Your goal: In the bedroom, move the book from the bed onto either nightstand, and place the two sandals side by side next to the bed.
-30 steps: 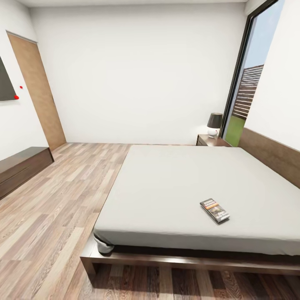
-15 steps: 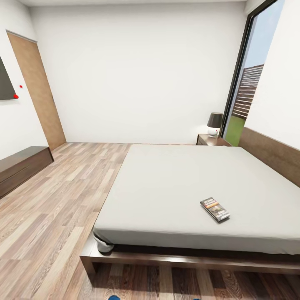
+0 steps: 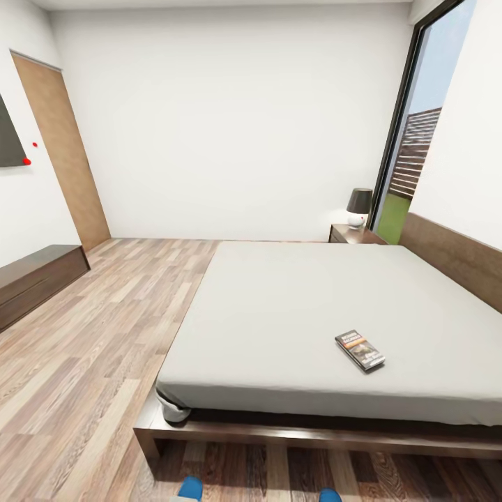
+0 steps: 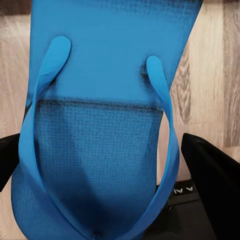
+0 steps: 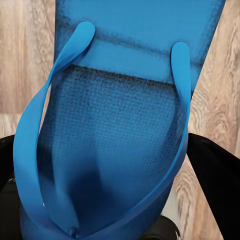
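- Head view takes in the bedroom: the bed [image 3: 209,436], a low dark-brown platform with a smooth grey mattress, spreads across the right half of the wood-plank floor [image 3: 104,328].
- The book [image 3: 360,351] lies flat on the mattress, nearer the foot edge and toward the headboard [image 3: 453,258] side, with grey sheet showing all round it.
- A nightstand [image 3: 354,236] stands at the far corner of the bed, just beside the tall black-framed window [image 3: 411,139], with a dark-shaded lamp [image 3: 359,207] on top.
- Over on the left wall there is a wooden door [image 3: 63,150], and a long dark dresser [image 3: 35,279] sits below it.
- At the bottom edge of this view two blue tips peek up, the left sandal [image 3: 189,488] and the right sandal [image 3: 329,496], both in front of the bed's foot rail.
- Left wrist view: the left sandal [image 4: 105,115] is right up against the lens, strap side facing the camera, and the left gripper [image 4: 107,165] is clamped on it, one dark finger [image 4: 210,180] on each flank.
- Right wrist view: same story, with the right gripper [image 5: 107,170] closed around the right sandal [image 5: 130,120], a black finger [image 5: 215,175] pressed at its edge and plank floor behind.
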Motion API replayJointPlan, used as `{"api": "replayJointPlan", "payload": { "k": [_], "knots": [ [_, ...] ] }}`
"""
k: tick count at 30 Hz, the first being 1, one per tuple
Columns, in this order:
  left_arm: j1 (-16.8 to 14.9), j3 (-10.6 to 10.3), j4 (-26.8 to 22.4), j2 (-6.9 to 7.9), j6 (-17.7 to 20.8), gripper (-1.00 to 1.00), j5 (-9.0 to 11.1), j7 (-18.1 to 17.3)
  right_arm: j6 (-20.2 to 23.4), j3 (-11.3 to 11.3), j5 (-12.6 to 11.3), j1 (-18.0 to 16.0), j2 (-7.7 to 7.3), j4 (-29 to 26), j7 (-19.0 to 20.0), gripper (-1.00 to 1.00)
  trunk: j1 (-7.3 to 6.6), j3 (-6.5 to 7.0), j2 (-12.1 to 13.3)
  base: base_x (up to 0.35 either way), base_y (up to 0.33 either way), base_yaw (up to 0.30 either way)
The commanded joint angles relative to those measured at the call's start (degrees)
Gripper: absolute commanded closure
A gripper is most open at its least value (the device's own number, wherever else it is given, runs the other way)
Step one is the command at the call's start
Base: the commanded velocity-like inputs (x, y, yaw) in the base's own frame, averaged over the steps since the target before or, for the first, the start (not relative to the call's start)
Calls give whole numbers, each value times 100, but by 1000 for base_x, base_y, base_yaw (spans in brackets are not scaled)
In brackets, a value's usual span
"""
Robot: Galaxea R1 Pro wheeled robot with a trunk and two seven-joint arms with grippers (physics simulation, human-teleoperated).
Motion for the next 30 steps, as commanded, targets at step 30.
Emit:
{"api": "replayJointPlan", "payload": {
  "k": [30],
  "knots": [
    [-15, 51, -14, 4, 37, 100, -66, -23, 13, 49, -60, 0, -216, 9, -110, 100, 242, -204, -446, 0, 0, 0]
  ]
}}
